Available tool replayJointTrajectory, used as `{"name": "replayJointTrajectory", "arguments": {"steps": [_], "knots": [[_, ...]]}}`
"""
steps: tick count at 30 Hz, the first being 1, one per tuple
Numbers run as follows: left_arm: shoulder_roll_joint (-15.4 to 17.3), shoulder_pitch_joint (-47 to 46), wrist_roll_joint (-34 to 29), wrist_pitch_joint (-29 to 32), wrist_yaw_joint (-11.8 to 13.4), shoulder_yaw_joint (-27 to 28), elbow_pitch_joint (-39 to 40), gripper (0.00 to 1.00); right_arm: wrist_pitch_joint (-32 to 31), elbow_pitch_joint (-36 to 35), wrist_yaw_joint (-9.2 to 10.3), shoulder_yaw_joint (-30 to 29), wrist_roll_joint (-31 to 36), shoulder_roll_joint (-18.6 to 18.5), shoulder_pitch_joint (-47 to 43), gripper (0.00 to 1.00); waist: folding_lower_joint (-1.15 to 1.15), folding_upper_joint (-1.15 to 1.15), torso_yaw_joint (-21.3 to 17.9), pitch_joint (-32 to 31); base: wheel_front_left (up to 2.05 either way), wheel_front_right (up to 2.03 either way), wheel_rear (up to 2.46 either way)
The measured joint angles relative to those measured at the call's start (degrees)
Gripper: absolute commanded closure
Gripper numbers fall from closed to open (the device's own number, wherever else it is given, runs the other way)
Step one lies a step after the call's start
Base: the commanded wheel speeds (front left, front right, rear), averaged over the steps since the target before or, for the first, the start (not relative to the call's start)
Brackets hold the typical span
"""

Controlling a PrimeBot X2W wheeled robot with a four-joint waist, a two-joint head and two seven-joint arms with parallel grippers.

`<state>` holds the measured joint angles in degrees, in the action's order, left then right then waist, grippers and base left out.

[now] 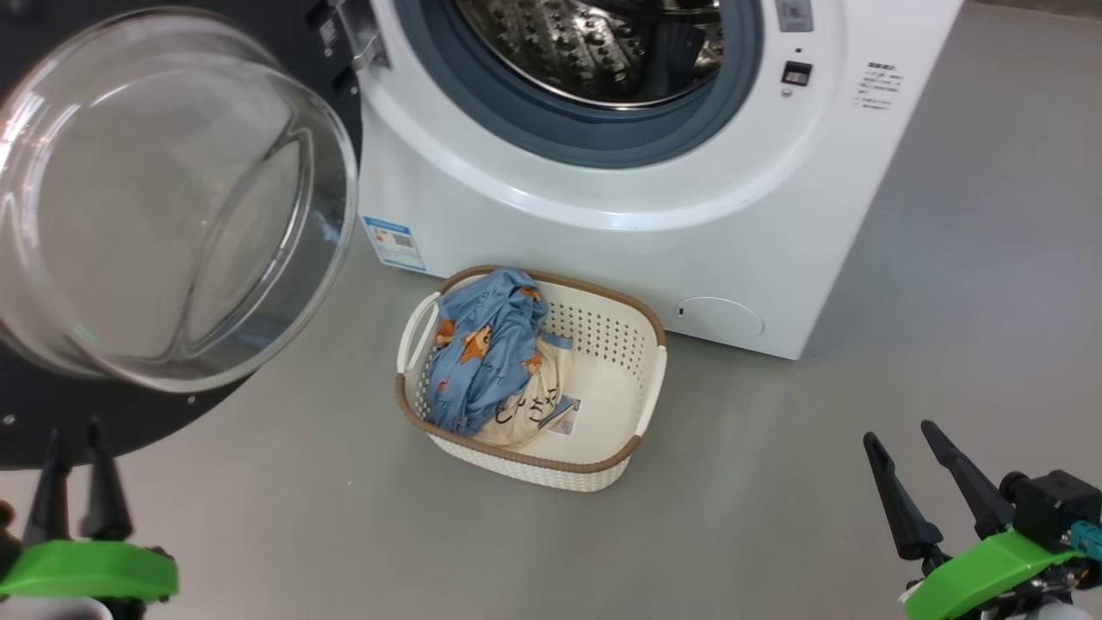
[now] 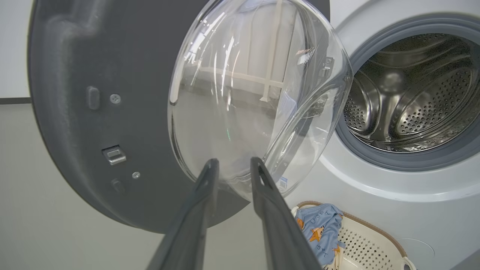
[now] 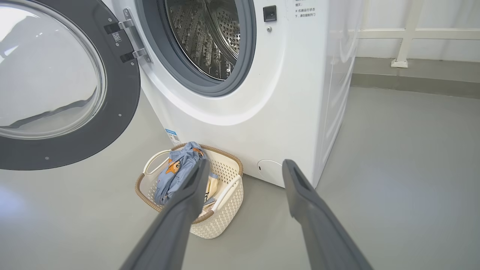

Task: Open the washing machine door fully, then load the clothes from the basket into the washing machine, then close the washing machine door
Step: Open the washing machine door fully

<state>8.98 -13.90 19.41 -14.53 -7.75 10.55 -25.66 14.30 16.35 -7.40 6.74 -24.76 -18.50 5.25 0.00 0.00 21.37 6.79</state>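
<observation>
The washing machine door (image 1: 164,198) stands swung wide open to the left, its clear glass bowl facing me. The white washing machine (image 1: 603,232) shows its bare steel drum (image 1: 594,43). On the floor in front sits the basket (image 1: 641,379) holding the clothes: a light blue garment (image 1: 482,344) draped over a cream one (image 1: 534,405). My left gripper (image 1: 75,428) is low at the left, just below the door (image 2: 93,131), fingers a little apart with nothing between them (image 2: 234,160). At the lower right, my right gripper (image 1: 899,430) is wide open and empty, pointing toward the machine's lower right corner.
Grey floor (image 1: 775,517) spreads around the basket and to the machine's right. The open door's dark rim (image 1: 52,422) hangs over the floor at the left. A white railing (image 3: 405,37) stands behind the machine.
</observation>
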Motion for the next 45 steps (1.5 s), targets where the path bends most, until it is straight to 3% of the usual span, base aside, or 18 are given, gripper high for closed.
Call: {"name": "replayJointTrajectory", "arguments": {"steps": [1, 26, 38, 45], "knots": [[0.07, 0.73, 0.36, 0.00, 0.00, -0.56, 0.58, 0.01, 0.00, -0.05, 0.00, -0.08, 0.00, 0.11, -0.32, 0.00, 0.00, 0.00, -0.31, -0.10, 0.00, 0.00, 0.00], [4.50, 6.61, 9.54, 0.00, 0.00, -19.65, 9.88, 0.00, 0.00, -0.93, 0.00, -3.46, 0.02, 1.67, -0.69, 0.00, 0.00, 0.00, -13.03, -0.31, 0.00, 0.00, 0.00], [5.44, 8.12, 11.18, 0.00, 0.00, -21.72, 11.39, 0.00, 0.00, -1.24, 0.00, -4.15, 0.08, 2.02, -0.78, 0.00, 0.00, 0.00, -19.70, -0.56, 0.00, 0.00, 0.00], [5.43, 8.12, 12.15, 0.00, 0.00, -21.28, 11.41, 0.00, 0.00, -1.54, 0.00, -4.82, 0.09, 2.19, -1.77, 0.00, 0.00, 0.00, -21.70, -0.70, 0.00, 0.00, 0.00]]}}
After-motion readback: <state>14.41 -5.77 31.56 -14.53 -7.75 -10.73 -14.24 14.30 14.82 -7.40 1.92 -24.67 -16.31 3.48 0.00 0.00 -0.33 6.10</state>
